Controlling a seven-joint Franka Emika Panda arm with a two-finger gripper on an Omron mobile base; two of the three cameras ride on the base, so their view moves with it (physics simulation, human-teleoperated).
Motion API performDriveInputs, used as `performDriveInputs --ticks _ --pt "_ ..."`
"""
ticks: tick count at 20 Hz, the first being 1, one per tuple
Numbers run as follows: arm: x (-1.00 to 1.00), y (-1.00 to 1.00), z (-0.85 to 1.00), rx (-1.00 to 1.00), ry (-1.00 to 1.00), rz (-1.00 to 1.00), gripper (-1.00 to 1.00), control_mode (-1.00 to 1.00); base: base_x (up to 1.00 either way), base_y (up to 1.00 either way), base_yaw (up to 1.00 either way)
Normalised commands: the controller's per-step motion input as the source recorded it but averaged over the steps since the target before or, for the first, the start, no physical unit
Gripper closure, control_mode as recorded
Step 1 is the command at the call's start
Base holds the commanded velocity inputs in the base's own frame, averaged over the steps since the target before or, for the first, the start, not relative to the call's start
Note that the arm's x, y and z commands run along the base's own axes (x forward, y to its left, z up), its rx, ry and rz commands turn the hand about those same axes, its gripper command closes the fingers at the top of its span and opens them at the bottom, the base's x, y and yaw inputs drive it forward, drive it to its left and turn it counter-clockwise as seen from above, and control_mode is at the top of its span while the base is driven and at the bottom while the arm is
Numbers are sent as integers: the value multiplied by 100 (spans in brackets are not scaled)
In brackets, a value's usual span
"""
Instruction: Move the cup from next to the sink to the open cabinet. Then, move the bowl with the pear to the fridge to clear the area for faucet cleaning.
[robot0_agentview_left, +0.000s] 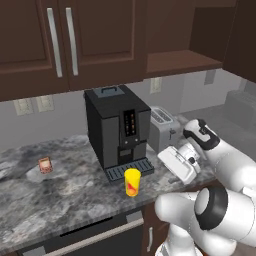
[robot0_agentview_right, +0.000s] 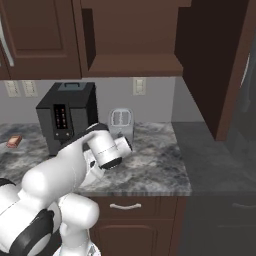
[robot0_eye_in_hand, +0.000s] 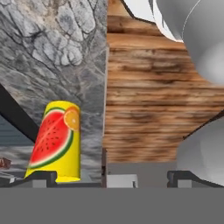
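The cup (robot0_agentview_left: 132, 182), a short yellow tumbler with a watermelon print, stands upright near the counter's front edge, just before the coffee machine's drip tray. My gripper (robot0_agentview_left: 175, 165) hovers to its right at about the same height, not touching it. In the hand view the cup (robot0_eye_in_hand: 54, 142) sits off to the left, above one dark fingertip (robot0_eye_in_hand: 41, 177). The gripper (robot0_eye_in_hand: 111, 177) is open with nothing between its tips. The open cabinet (robot0_agentview_left: 180, 60) (robot0_agentview_right: 132, 65) hangs above with a bare shelf. The grey face at the far right looks like the fridge (robot0_agentview_right: 245, 125). Sink, bowl and faucet are out of view.
A black coffee machine (robot0_agentview_left: 117, 130) and a silver toaster (robot0_agentview_left: 162, 127) stand at the back of the marbled counter (robot0_agentview_left: 65, 200). A small red-labelled packet (robot0_agentview_left: 45, 165) lies far left. The cabinet's open door (robot0_agentview_right: 215, 65) juts out on the right.
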Motion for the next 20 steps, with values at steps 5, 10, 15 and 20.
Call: performDriveInputs --ticks 5,10,15,20 --pt "12 14 0 1 0 0 -100 -100 0 0 0" --pt "18 14 0 2 0 0 -100 -100 0 0 0" --pt "10 25 -5 1 0 -1 -100 -100 0 0 0" --pt "13 31 -14 0 3 -2 -100 -100 0 0 0"
